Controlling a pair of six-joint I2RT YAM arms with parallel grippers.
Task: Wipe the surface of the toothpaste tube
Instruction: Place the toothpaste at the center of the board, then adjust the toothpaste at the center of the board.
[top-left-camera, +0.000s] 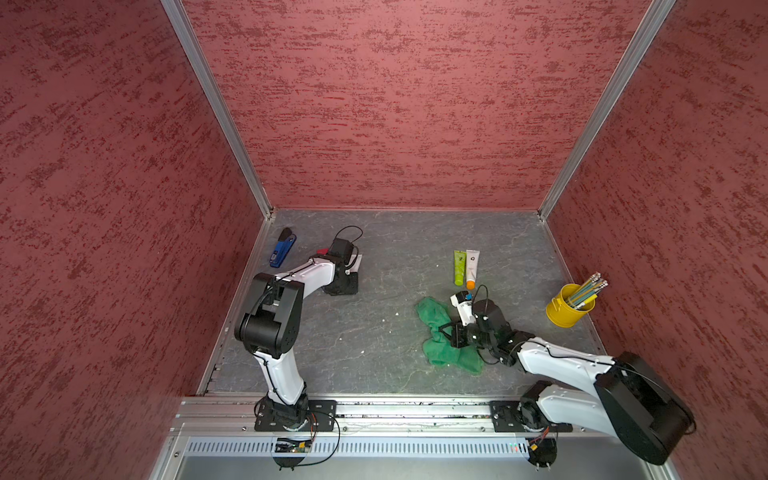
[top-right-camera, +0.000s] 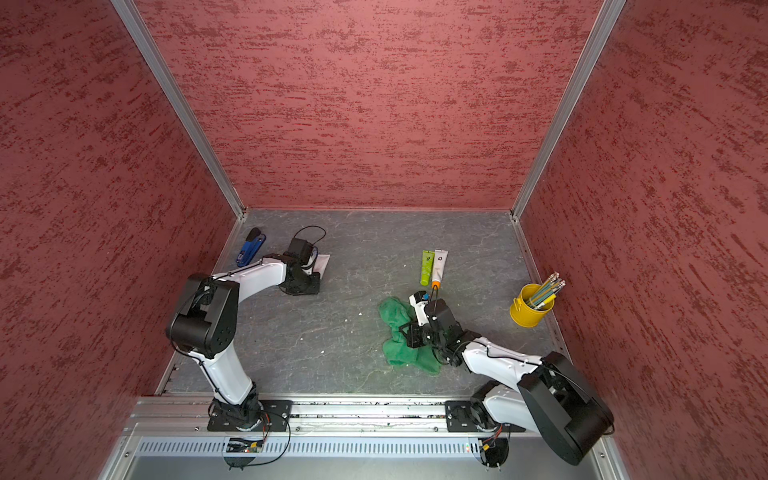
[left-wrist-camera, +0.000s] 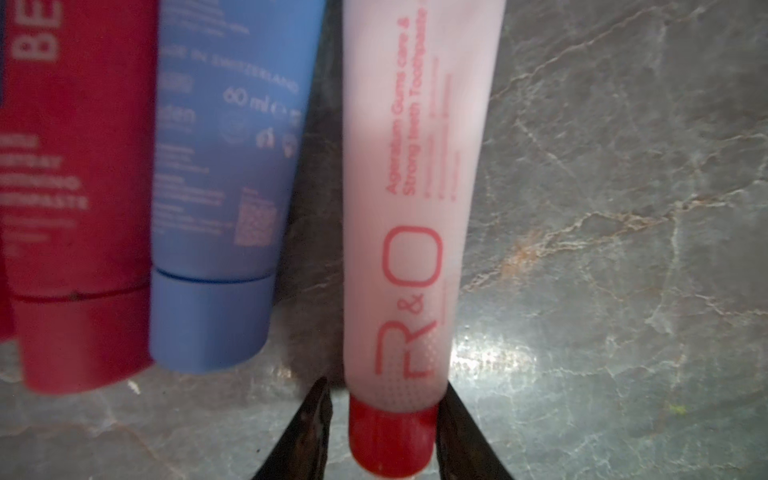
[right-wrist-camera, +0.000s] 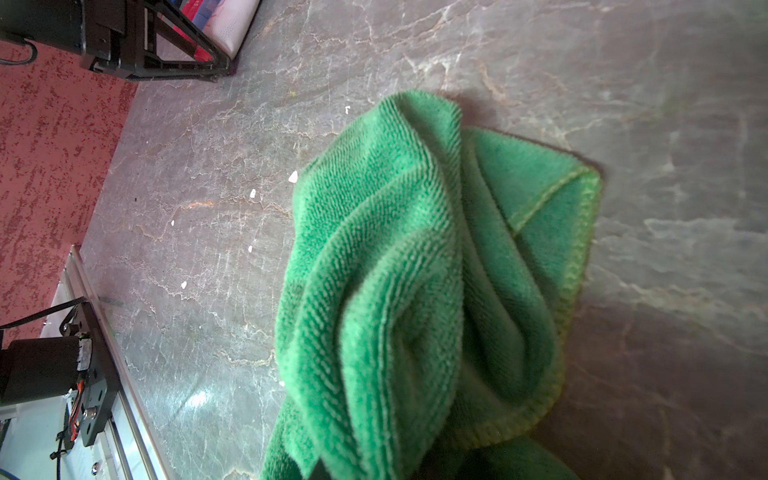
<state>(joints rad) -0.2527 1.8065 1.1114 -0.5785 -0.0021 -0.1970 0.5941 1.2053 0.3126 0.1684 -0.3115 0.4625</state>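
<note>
Left wrist view: left fingers (left-wrist-camera: 309, 428) open astride the cap (left-wrist-camera: 390, 436) of the toothpaste tube (left-wrist-camera: 415, 174), likely steadying; right fingers (top-left-camera: 446, 330) clamp the cloth (right-wrist-camera: 395, 270).

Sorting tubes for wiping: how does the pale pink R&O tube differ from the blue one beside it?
The pale pink tube is slimmer, with a red cap; the blue tube is wider, its broad cap matching its body. The pink tube's cap sits within the left gripper; the blue tube lies apart from it. Both lie flat on the grey table, caps pointing the same way.
</note>
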